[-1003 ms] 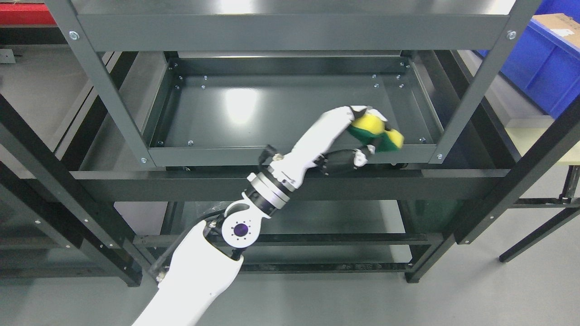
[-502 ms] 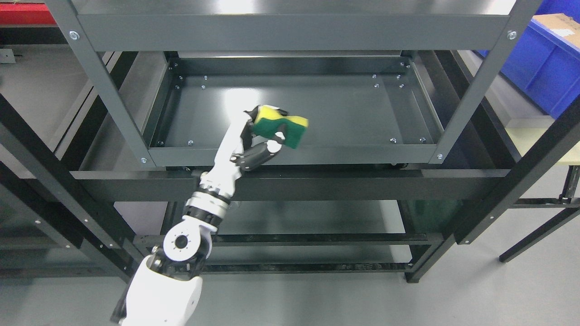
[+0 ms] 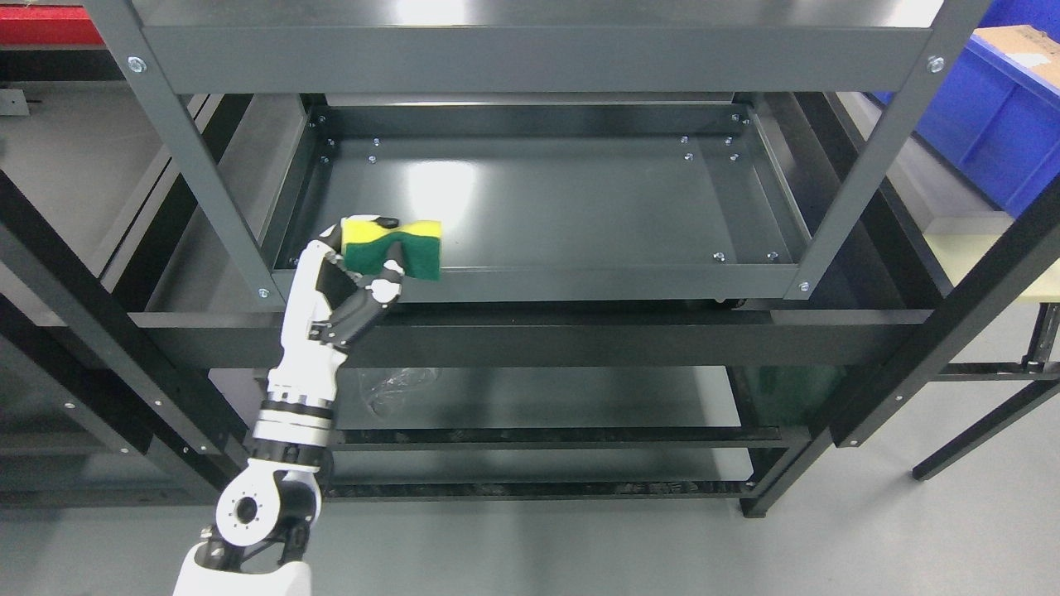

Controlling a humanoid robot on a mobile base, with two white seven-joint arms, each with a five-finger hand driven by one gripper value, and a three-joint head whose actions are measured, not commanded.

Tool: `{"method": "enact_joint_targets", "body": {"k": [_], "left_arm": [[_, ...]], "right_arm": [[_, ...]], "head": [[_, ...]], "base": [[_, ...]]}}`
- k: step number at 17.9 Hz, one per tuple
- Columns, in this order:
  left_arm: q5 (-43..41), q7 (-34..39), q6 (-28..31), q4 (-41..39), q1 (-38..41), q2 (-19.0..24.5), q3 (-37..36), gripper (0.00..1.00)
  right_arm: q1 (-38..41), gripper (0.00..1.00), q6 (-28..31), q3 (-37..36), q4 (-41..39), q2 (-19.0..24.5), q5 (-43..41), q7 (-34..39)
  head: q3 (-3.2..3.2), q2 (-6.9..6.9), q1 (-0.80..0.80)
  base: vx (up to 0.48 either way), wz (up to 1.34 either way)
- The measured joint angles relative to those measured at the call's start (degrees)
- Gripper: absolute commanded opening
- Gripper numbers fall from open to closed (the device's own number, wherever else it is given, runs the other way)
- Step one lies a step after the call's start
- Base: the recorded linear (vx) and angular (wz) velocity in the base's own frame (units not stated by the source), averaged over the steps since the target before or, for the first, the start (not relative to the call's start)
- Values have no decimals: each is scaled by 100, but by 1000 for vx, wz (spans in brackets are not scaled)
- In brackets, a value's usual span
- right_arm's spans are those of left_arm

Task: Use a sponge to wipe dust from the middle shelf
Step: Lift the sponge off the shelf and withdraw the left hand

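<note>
Shelving (image 3: 530, 58) of dark grey metal fills most of the head view, and everything else is placed against it. Its middle shelf (image 3: 563, 199) is a shallow tray with a raised lip, glossy, with a bright glare patch left of its centre and small bolts along its edges. To the right of the shelving, at the upper corner of the view, stands a blue bin (image 3: 994, 124), and below that a pale table (image 3: 994, 257) on black legs. The left arm (image 3: 286, 414) rises from the bottom edge in front of the shelving's left side, white with a silver wrist ring. The left hand (image 3: 348, 277) sits at the front left corner of the middle shelf, over its front lip. Its fingers (image 3: 387, 285) are clamped on the sponge (image 3: 397, 247), yellow on top and green beneath, which is held at the front left of the middle shelf; whether it touches the surface is unclear.
</note>
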Motion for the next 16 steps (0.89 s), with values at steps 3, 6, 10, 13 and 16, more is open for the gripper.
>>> {"method": "enact_joint_targets", "body": {"k": [3,6,10,13,16], "left_arm": [[53,0,-11,-79,149,-1,237,10],[86,0,-17,-135,232,-2,397,10],[111,0,-19,-190,290,-3,543,10],[120,0,-19,-218,314,-4,619,10],[126,-1,-19,-243,326,-4,680,10]], "right_arm": [[0,100,0,1,0,0,0,0],[0,100,0,0,0,0,0,0],[0,100,0,0,0,0,0,0],[0,100,0,0,0,0,0,0],[0,100,0,0,0,0,0,0]], "head": [[0,0,0],[0,0,0],[0,0,0],[0,0,0],[0,0,0]], "base": [[0,0],[0,0],[0,0],[0,0],[0,0]]}}
